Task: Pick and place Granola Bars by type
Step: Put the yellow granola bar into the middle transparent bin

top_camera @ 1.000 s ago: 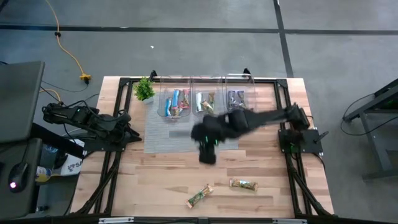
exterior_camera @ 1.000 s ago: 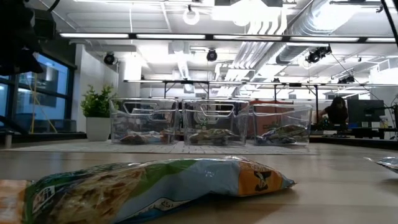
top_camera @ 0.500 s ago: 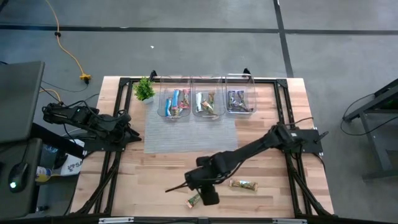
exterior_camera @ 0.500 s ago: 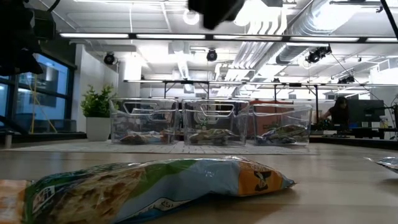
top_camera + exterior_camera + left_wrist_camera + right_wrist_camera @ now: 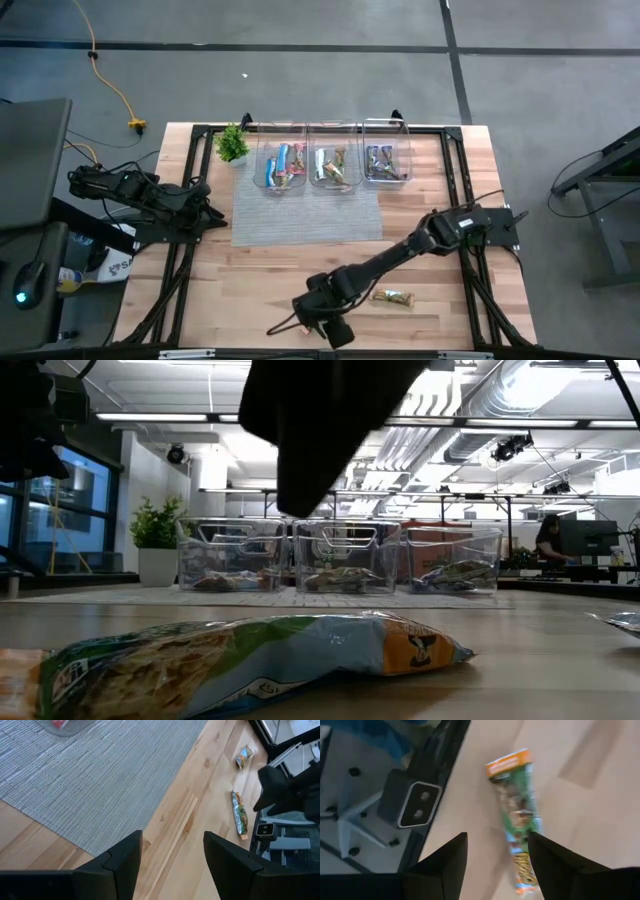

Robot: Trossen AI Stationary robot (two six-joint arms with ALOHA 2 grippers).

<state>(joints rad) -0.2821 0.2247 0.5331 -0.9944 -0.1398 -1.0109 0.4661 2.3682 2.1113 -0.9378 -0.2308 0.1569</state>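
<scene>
A green-and-tan granola bar [image 5: 516, 822] with an orange end lies flat on the wood near the table's near edge. It also fills the front of the low view [image 5: 250, 660]. My right gripper [image 5: 497, 870] is open above it, fingers either side, touching nothing. From above, the gripper [image 5: 330, 328] hides this bar. A second green bar [image 5: 392, 297] lies to its right. My left gripper [image 5: 172, 862] is open and empty at the table's left side.
Three clear bins [image 5: 283, 165] [image 5: 333, 165] [image 5: 385, 160] with sorted bars stand in a row at the far edge. A grey mat [image 5: 305, 215] lies in front of them and a small potted plant [image 5: 232, 143] to their left. The low-view camera [image 5: 417, 805] sits beside the bar.
My right gripper has swung from over the grey mat toward the table's near edge. It has come down over the green bar there, entering the low view from above. The bars have not moved.
</scene>
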